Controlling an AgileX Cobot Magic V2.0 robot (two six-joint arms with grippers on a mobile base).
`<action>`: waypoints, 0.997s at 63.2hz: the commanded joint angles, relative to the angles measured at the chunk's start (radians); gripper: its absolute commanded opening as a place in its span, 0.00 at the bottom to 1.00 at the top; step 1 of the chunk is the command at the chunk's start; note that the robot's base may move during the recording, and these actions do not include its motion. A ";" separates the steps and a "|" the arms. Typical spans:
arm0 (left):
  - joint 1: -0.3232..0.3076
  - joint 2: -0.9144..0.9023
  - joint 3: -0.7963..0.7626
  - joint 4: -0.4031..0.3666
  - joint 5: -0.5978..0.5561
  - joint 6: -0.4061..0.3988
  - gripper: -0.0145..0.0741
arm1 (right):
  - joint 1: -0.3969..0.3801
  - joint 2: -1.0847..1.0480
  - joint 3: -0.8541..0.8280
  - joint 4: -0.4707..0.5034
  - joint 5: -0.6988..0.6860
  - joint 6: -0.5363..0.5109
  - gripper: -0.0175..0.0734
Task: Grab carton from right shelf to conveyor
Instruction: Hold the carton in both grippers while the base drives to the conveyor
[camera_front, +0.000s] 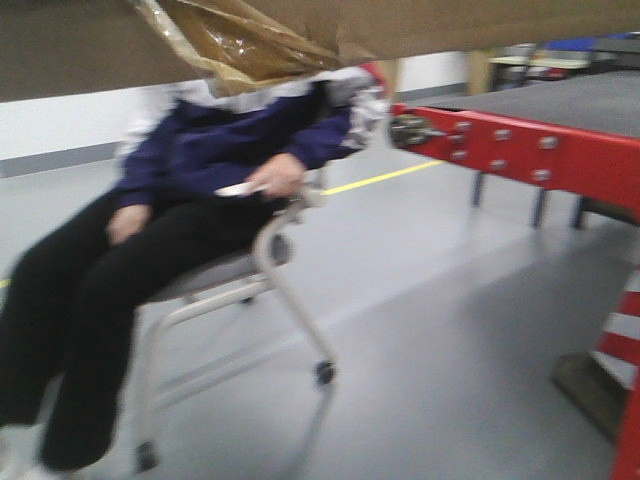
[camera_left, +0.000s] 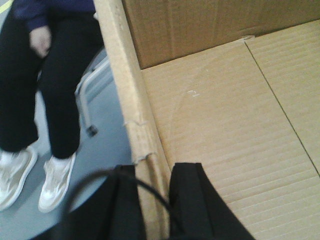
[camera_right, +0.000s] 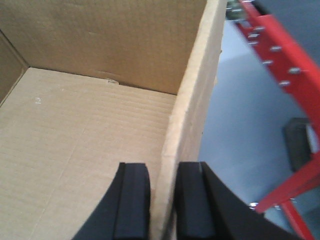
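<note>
Brown corrugated carton (camera_right: 75, 125) held off floor (camera_front: 440, 330) between both arms, near conveyor (camera_front: 560, 105) with red frame edge, not resting on it. Left gripper (camera_left: 157, 195) closed on carton's left wall, one finger inside, one outside. Right gripper (camera_right: 162, 200) clamps right wall same way. Yellowish tape wad (camera_front: 230, 45) hangs from carton edge. Person (camera_front: 200, 190) sits on wheeled chair (camera_front: 285, 270) beyond.

1x carton (camera_front: 450, 25), 1x conveyor (camera_front: 570, 100), 1x person (camera_front: 200, 160)
</note>
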 joint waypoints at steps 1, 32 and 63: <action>-0.015 -0.008 -0.002 0.026 -0.041 0.016 0.14 | 0.004 -0.014 -0.003 0.039 -0.074 -0.011 0.12; -0.013 -0.008 -0.002 0.244 -0.039 0.016 0.14 | 0.004 -0.014 -0.003 0.039 -0.074 -0.011 0.12; -0.013 -0.008 -0.002 0.319 -0.039 0.016 0.14 | 0.004 -0.014 -0.003 0.039 -0.074 -0.011 0.12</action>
